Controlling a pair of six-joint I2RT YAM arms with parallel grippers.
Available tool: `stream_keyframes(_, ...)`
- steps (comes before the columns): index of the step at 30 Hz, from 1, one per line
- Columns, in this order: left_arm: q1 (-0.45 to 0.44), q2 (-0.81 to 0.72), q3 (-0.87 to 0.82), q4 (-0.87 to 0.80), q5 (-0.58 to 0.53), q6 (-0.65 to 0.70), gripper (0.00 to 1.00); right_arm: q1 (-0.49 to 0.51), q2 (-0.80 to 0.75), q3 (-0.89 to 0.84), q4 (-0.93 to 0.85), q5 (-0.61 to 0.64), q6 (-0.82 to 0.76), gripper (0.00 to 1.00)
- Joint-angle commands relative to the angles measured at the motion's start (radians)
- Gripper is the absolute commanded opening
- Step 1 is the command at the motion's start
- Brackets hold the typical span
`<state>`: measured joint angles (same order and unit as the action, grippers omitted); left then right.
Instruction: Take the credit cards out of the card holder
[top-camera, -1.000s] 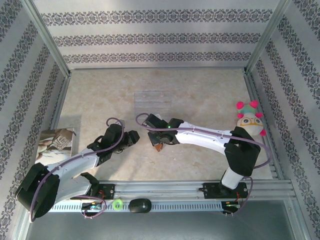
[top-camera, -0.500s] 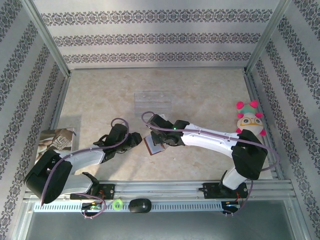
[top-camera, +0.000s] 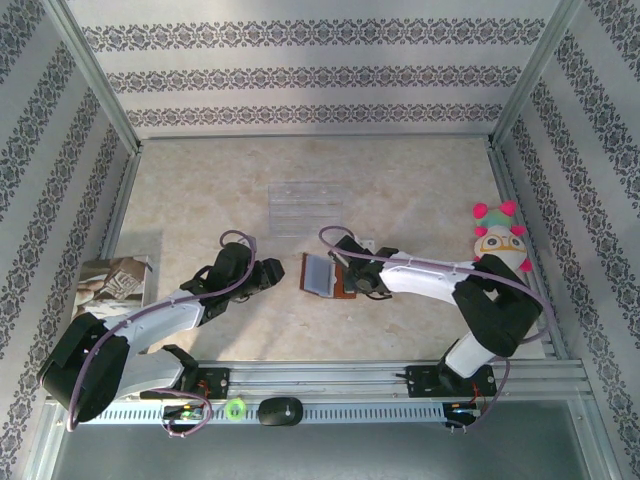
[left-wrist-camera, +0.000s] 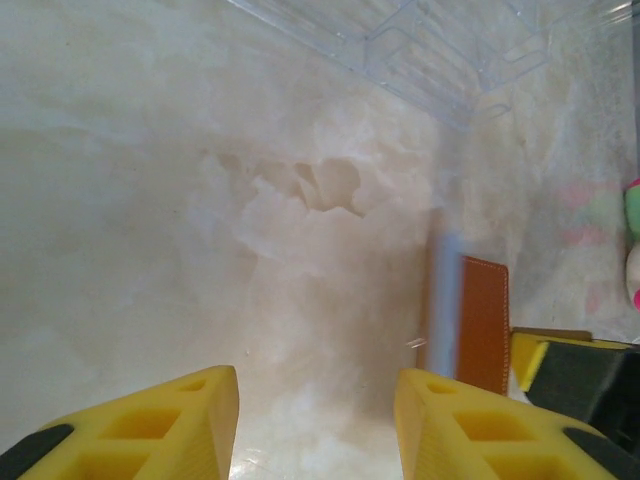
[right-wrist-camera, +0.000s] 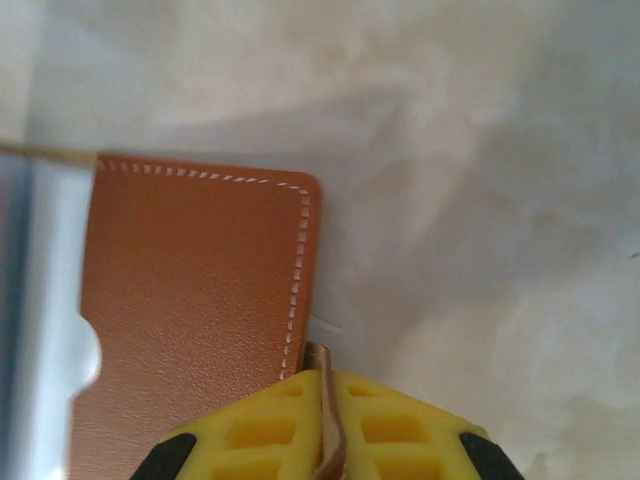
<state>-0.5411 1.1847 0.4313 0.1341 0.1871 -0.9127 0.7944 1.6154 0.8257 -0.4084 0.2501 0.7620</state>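
Top external view: the small brown leather folding card holder (top-camera: 343, 283) lies spread open just below the middle of the frame, on the pale marbled worktop (top-camera: 200, 200). Its grey-blue lined half is turned to frame left and its brown half to frame right. The credit cards cannot be made out in any view; they are judged to be tucked in the lined half.

The right claw (top-camera: 353, 284) is set against the brown half's right edge. In the right wrist view its yellow pads (right-wrist-camera: 395, 430) are seen pressed together on a thin brown leather strip at the bottom of the frame, taken to be the snap tab.

The left claw (top-camera: 272, 275) sits just beside the wallet, to frame left. In the left wrist view it (left-wrist-camera: 315, 425) is spread wide with nothing between the pads, and the wallet (left-wrist-camera: 483, 320) is seen ahead and to the right of it.

The lined half therefore faces the free left claw, so the cards are judged to be best drawn out leftward by it while the right claw pins the wallet.

A clear ridged plastic tray (top-camera: 305, 207) lies beyond, toward the upper frame.
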Motion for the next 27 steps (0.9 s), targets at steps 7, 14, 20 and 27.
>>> stream_keyframes(7,-0.025,0.052,0.052,0.03,0.029,0.071,0.5,0.006,0.025,-0.035,0.062,0.007,0.016,0.0)
stream_keyframes(14,-0.065,0.109,0.107,0.044,0.017,0.115,0.53,0.005,0.009,-0.005,0.046,0.017,-0.037,0.13)
stream_keyframes(20,-0.065,0.202,0.154,0.035,0.003,0.153,0.4,-0.022,0.0,-0.004,0.092,-0.031,-0.117,0.21)
stream_keyframes(27,-0.066,0.254,0.181,-0.02,-0.033,0.159,0.35,-0.047,-0.081,0.01,0.069,-0.046,-0.199,0.35)
